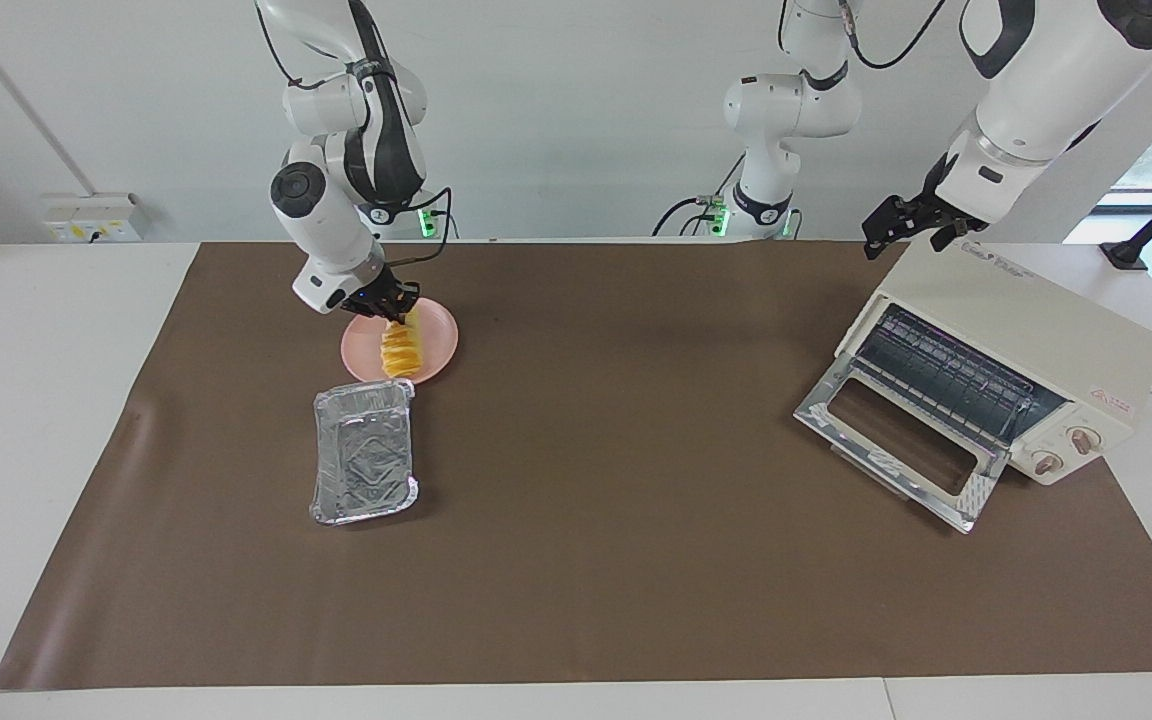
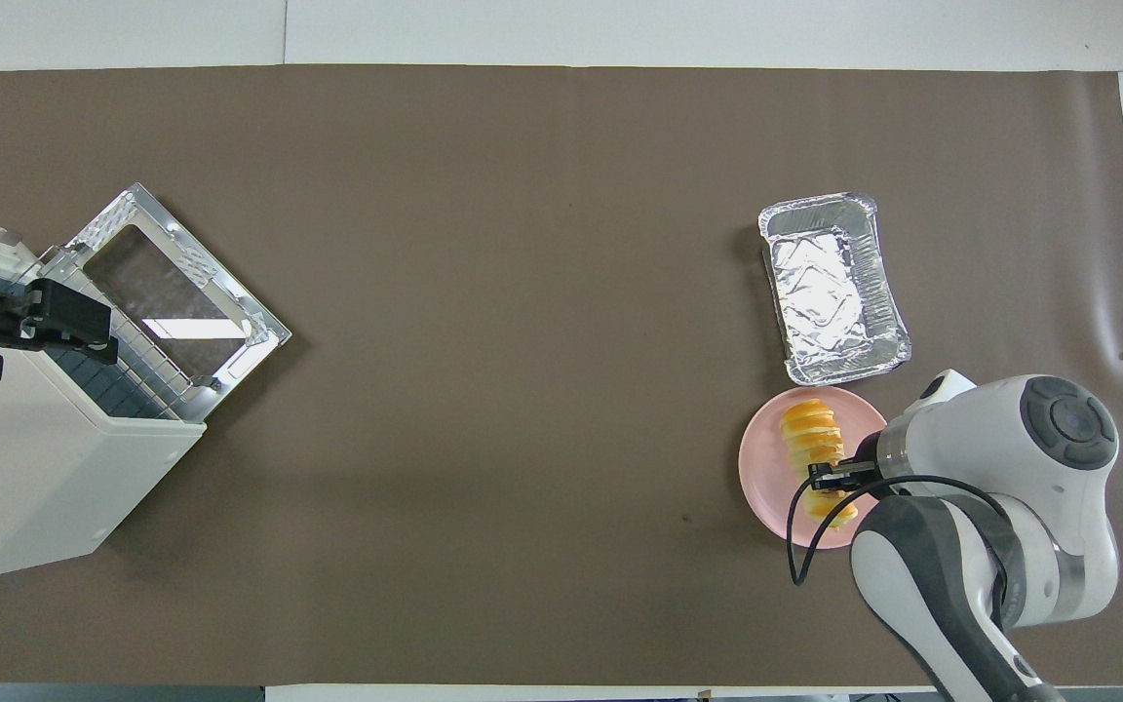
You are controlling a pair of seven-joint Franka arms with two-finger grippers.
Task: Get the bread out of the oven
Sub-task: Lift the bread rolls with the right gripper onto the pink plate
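In the facing view, the right gripper (image 1: 398, 303) is down at the pink plate (image 1: 441, 335), its fingers just starting to open at the end of the bread (image 1: 400, 351) nearer the robots, while the loaf lies on the plate. A foil tray (image 1: 363, 455) sits just beside the plate, farther from the robots. The left gripper (image 1: 896, 228) hovers over the top edge of the oven (image 1: 1026, 345), its fingers spread wide. The oven door (image 1: 901, 440) hangs open; faint writing on its top and a small red mark by the knobs are too small to read. In the overhead view, the bread (image 2: 813, 441) lies lengthwise on the plate (image 2: 766, 468), the right gripper (image 2: 839, 476) opening over it; the left gripper (image 2: 59, 317) is over the oven (image 2: 55, 468) at the left arm's end of the tabletop (image 2: 522, 390).
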